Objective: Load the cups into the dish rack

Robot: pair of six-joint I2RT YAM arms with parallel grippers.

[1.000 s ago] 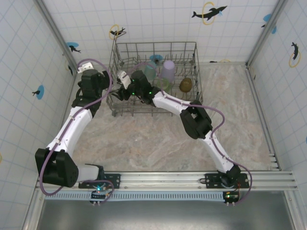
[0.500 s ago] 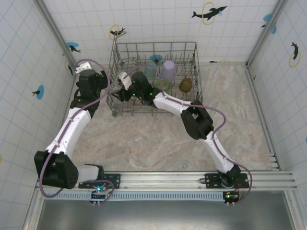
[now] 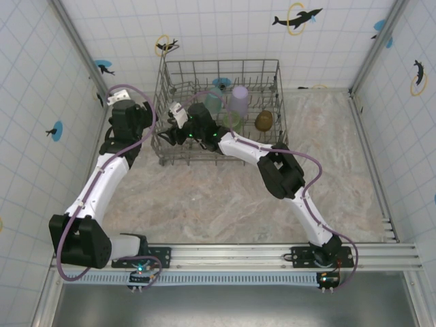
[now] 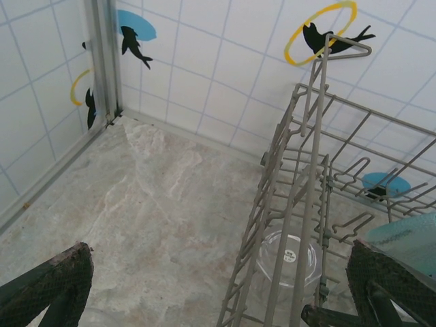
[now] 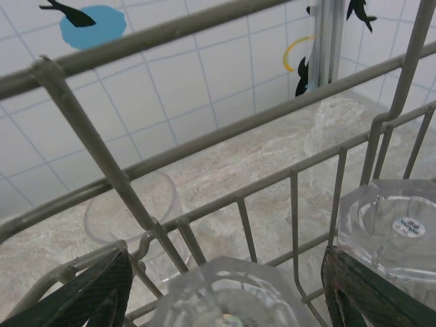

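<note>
White tiled walls with black fish stickers, blue discs and yellow rings close in a marbled desk (image 3: 225, 197); the stickers carry no writing. At the back of the desk stands the wire dish rack (image 3: 225, 68). Inside it the teal cup (image 3: 213, 102), lavender cup (image 3: 239, 99), light green cup (image 3: 230, 120) and amber-brown cup (image 3: 264, 120) sit in its middle and right part.

The right fingers (image 5: 225, 286) are inside the rack near its left wall. They are spread and released, with the first clear cup (image 5: 225, 296) between them and a gap on each side. Just right of it, the second clear cup (image 5: 398, 225) bears a small round label (image 5: 409, 227), its print too small to read. Beyond the wires the third clear cup (image 5: 133, 208) stands on the desk.

The left fingers (image 4: 218, 272) are spread wide and grasp nothing, just outside the rack's left wall.
</note>
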